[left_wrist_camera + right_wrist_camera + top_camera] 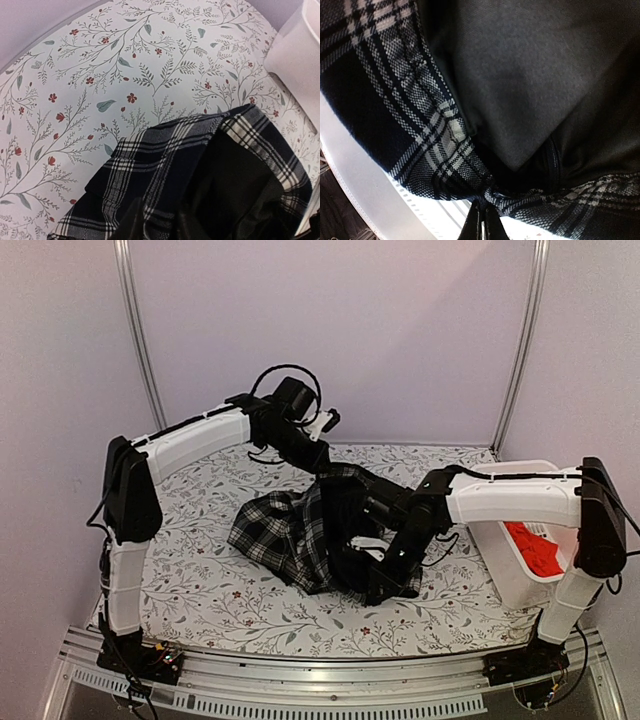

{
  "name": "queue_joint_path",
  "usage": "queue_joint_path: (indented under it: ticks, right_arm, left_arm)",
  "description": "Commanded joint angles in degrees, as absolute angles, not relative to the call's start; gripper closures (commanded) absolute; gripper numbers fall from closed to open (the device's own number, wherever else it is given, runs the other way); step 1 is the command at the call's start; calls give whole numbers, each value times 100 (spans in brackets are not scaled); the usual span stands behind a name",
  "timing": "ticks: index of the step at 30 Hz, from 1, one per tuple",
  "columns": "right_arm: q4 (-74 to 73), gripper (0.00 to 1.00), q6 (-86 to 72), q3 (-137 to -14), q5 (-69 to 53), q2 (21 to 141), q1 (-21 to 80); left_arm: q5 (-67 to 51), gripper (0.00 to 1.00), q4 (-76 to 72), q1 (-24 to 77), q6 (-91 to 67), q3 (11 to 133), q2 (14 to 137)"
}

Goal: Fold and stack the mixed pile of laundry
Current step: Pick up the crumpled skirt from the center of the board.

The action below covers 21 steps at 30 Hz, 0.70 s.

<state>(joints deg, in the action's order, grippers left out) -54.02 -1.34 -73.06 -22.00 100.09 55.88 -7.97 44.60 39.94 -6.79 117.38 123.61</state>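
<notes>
right fingers [473,227] pinch the rumpled plaid garment [390,95], dark inside showing.

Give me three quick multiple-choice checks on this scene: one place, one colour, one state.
1. Where is the red shirt?
A) on the floor
B) in the white basket
C) draped over the left arm

2. What colours is the plaid garment?
A) black and white
B) blue and yellow
C) green and red

3. How is the right end effector?
A) wide open in the air
B) shut on the plaid garment's edge
C) shut on the red shirt

Answers:
1 B: red cloth shows inside the basket's white wall.
2 A: every view shows black-and-white checks.
3 B: the right wrist view shows its fingers pinched together on the plaid hem.
</notes>
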Motion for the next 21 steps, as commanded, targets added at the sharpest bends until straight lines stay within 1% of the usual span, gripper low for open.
queue_joint_path:
  ticks: [1,5,9,11,13,16,21]
  right_arm:
    - [-5615,100,-344,-7242,-1906,9640,5634]
    - [-5773,100,-584,-7326,-1312,9380,5548]
    - [-5841,100,-945,-7886,-394,8996,5048]
    - [-5774,100,-1140,-8438,353,8756,4677]
    - [-5590,100,-1247,-9292,970,8578,4341]
    - [-5044,100,-1069,-10342,1823,8556,4208]
    - [-4546,100,-149,-11831,2311,9088,4209]
  left_arm:
    - [-688,100,4677,3625,-808,11878,12285]
    - [-551,100,4273,3280,-1004,11518,11662]
    - [-268,100,3840,2876,-1285,11331,10852]
    - [-95,100,3646,2636,-1453,11378,10509]
    - [70,100,3426,2443,-1569,11510,10224]
    - [305,100,3038,2371,-1555,11851,9930]
    - [188,100,2468,2356,-1792,12229,9670]
